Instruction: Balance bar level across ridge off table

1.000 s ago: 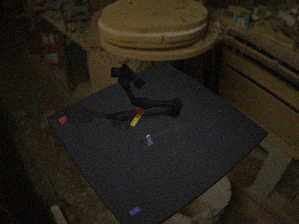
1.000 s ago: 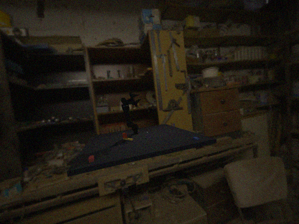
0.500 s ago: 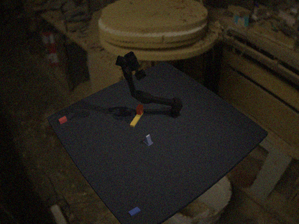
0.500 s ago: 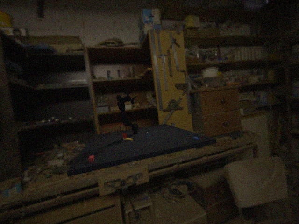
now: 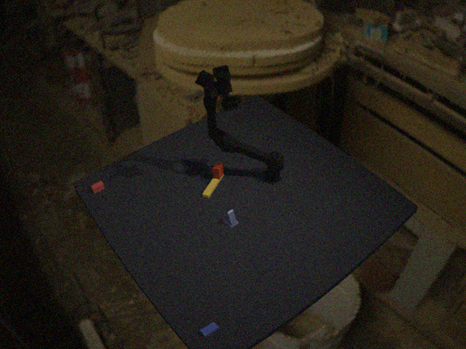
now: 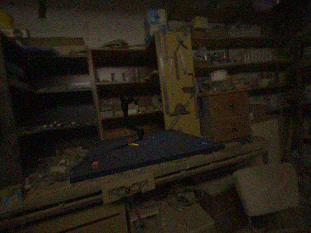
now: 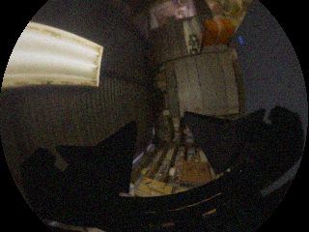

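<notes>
The yellow bar lies on the worktop, well apart from the ridge. The pincer is raised, released and empty; grasping, placing and letting go remain.

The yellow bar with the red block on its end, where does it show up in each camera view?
Top: yellow bar lies near the mat's centre, up-left of the pale ridge.
Exterior: a small yellow sliver left of the arm base.
Wrist: not in it.
Shared landmark: the red block on its end.
</notes>
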Controlling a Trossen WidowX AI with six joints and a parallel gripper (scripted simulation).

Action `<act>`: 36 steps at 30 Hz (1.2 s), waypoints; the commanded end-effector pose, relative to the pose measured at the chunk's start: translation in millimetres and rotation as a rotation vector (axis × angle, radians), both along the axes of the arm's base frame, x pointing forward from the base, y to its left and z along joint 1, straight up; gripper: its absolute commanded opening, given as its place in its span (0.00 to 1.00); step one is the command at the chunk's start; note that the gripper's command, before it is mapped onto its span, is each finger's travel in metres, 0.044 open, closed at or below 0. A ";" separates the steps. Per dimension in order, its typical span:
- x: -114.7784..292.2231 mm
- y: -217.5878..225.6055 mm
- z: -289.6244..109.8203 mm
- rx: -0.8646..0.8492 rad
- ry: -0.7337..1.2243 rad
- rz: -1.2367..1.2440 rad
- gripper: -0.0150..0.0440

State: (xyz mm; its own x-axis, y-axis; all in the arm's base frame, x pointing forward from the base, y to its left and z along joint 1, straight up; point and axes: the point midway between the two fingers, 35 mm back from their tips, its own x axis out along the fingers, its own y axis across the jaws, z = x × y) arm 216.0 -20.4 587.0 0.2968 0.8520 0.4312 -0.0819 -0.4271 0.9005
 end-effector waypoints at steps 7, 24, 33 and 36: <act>-45.0 7.3 8.3 -0.047 -0.154 -0.086 0.79; -110.5 46.1 14.9 -0.207 -0.450 -0.252 0.79; -126.1 66.8 9.2 -0.341 -0.592 -0.369 0.79; -129.6 74.4 6.5 -0.389 -0.637 -0.405 0.79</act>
State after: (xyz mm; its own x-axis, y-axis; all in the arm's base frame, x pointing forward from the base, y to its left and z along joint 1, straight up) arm 90.5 45.3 597.5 0.3975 0.8520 0.3406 -0.6734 0.0187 0.7390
